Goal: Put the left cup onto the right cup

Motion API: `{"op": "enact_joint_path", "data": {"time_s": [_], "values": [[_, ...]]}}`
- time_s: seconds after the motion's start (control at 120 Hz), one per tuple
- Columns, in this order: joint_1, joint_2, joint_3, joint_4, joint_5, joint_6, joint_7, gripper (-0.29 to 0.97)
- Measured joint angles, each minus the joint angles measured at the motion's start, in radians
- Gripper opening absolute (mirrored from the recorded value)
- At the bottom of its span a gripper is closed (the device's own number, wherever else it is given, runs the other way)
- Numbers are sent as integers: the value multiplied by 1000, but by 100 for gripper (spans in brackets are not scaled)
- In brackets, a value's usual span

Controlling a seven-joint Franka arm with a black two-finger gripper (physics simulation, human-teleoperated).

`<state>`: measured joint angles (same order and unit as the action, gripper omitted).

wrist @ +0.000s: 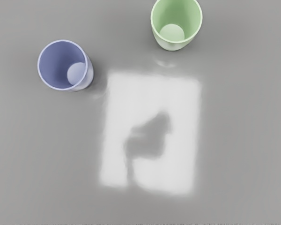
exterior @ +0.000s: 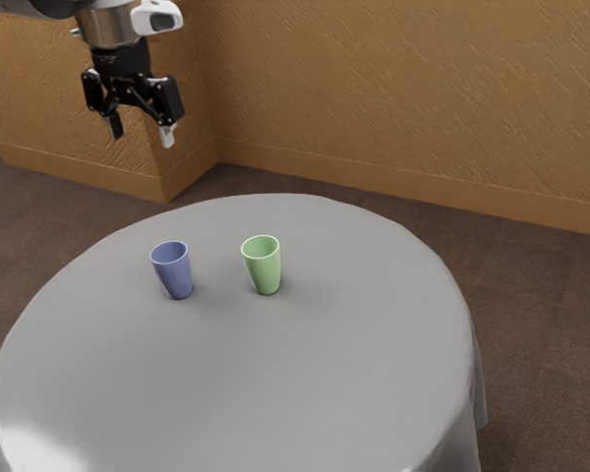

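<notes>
High over the counter (exterior: 324,383), well clear of both cups, the gripper (exterior: 141,128) hangs w/ fingers (exterior: 166,135) apart and nothing btwn them. Prob. a ready pose, grasp not yet begun. Blue cup (exterior: 172,268) stands toward the exterior view's left, near the green cup (exterior: 262,264) but not touching. Both are upright, long axis vertical, mouths up, so stacking should need no turning.

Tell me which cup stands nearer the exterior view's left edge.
The blue tapered cup; in the exterior view it stands left of the green tapered cup, both upright and apart.
</notes>
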<state>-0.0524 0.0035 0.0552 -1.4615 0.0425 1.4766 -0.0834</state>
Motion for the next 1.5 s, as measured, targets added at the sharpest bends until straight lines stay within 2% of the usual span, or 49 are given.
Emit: {"op": "enact_joint_path", "data": {"time_s": [0.483, 0.808, 1.125, 1.5], "values": [[1, 3, 5, -31, 10, 17, 29, 68], [-55, 28, 79, -120, 22, 110, 80, 68], [19, 73, 111, -163, 17, 193, 126, 68], [8, 148, 127, -192, 5, 274, 158, 68]]}}
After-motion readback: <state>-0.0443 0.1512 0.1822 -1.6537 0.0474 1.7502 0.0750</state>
